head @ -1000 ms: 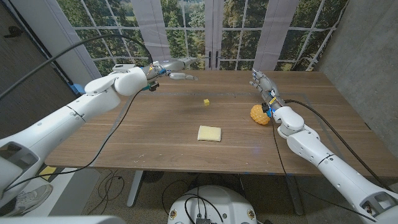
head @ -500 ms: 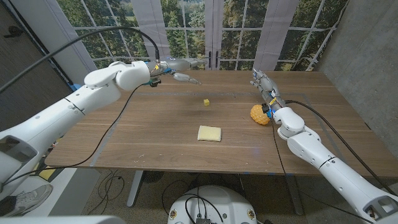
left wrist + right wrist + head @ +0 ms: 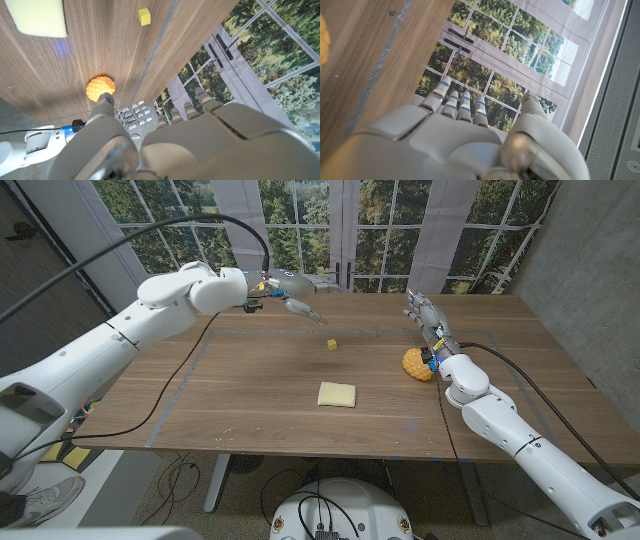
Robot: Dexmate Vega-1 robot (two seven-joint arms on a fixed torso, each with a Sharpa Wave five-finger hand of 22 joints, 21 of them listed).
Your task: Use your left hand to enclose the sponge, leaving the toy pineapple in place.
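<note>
Sponge [image 3: 337,394] lies flat near the middle of the wooden table [image 3: 250,400], toward the near edge, well apart from both hands. It looks soft, light and squashy, so it should give under the fingers; the sensible hold is probably from above, fingers closing round its edges. One sponge, one toy pineapple [image 3: 417,364] and one small yellow cube [image 3: 332,344] are on the table. The pineapple sits to the right, just beside the right arm's wrist, and the cube lies farther back than the sponge. The left hand [image 3: 290,290] hovers over the far middle part of the table, fingers spread and holding nothing. The right hand [image 3: 424,315] stands at the far right, fingers extended and apart, also holding nothing.
</note>
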